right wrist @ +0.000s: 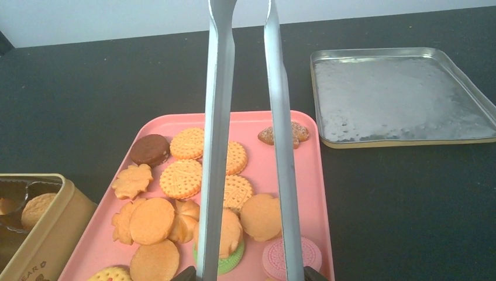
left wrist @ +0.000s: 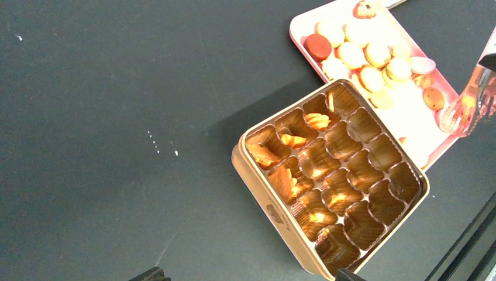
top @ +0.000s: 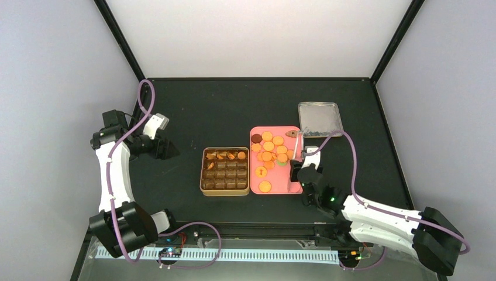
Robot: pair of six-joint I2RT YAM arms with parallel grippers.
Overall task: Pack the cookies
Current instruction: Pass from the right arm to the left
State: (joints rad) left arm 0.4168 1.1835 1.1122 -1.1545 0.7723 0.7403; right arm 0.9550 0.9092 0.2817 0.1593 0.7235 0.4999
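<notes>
**Cookies** [right wrist: 181, 178]: mostly loose on the pink tray [right wrist: 313, 193], with a few in the far row of the tin [left wrist: 263, 202] beside it.
**Right gripper** [top: 296, 171]: clamped on metal tongs [right wrist: 217, 117]. Blades hang apart over the pile, nothing between them.
**Left gripper** [top: 171, 151]: spread, empty, well off to the left.
**Risk:** overlapping biscuits invite a double pick or a slip. A tilted cookie could jam on a compartment wall.

My right gripper [right wrist: 250, 276], tips just visible at the lower edge, clasps the metal tongs [right wrist: 215, 146], their blades apart above the pink tray [right wrist: 308, 181]. The tray carries the cookies [right wrist: 181, 178], mostly round and orange, plus one chocolate-coated and one pink. A silver tray [right wrist: 398, 93] lies right of it on the black table [right wrist: 88, 99]; a gold tin [right wrist: 52, 231] at lower left.
</notes>
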